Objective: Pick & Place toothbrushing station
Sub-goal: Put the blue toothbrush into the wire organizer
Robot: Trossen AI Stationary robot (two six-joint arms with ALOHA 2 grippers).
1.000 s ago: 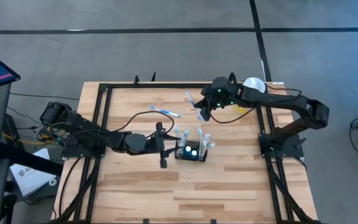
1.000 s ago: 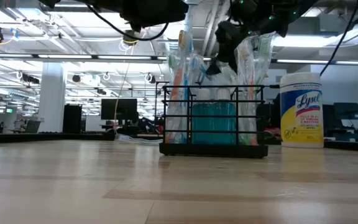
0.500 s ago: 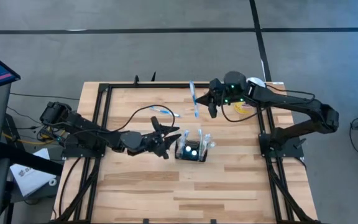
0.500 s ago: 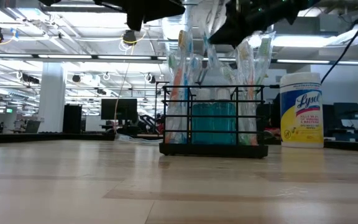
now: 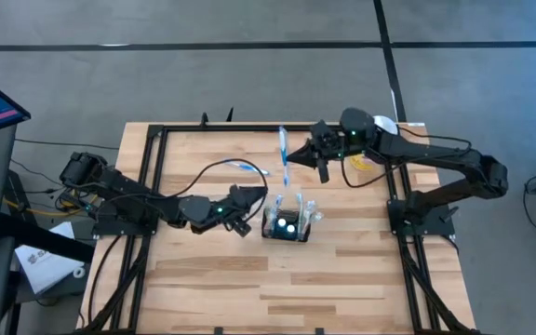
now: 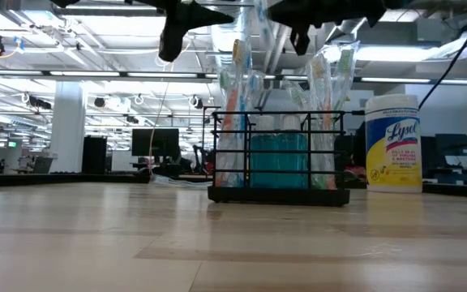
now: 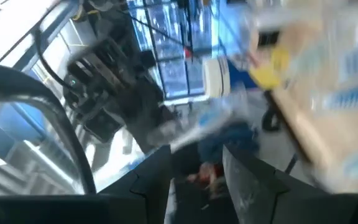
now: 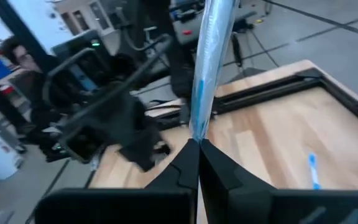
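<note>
Toothbrushing station [image 5: 287, 226], a small black wire holder, upright near the middle of the wooden table [image 5: 342, 279], slightly right of centre. Several wrapped toothbrushes [image 6: 235, 105] standing in its slots, a teal cup [image 6: 279, 161] inside, as seen in the low view.

Right hand [image 5: 303, 154] raised above the far part of the table, beyond the station and apart from it, fingers clenched on a wrapped blue-and-white toothbrush [image 5: 284, 149]. In the right wrist view, the two dark fingers [image 8: 185, 163] pinched tight around the lower end of that toothbrush [image 8: 205, 59], which stands up and away from them.

Left hand [image 5: 240, 209] just left of the station, close beside it, raised well above the table surface. Fingers [image 7: 244, 180] parted in the left wrist view, with something small and blurred between them; cannot tell what, nor whether grasped.

Loose blue toothbrush [image 5: 249, 167] lying flat on the table, on the far side of the left hand and to the left of the right hand. White-and-yellow wipes canister [image 6: 393, 143] standing to the right of the station in the low view, at the far right corner of the table.
</note>
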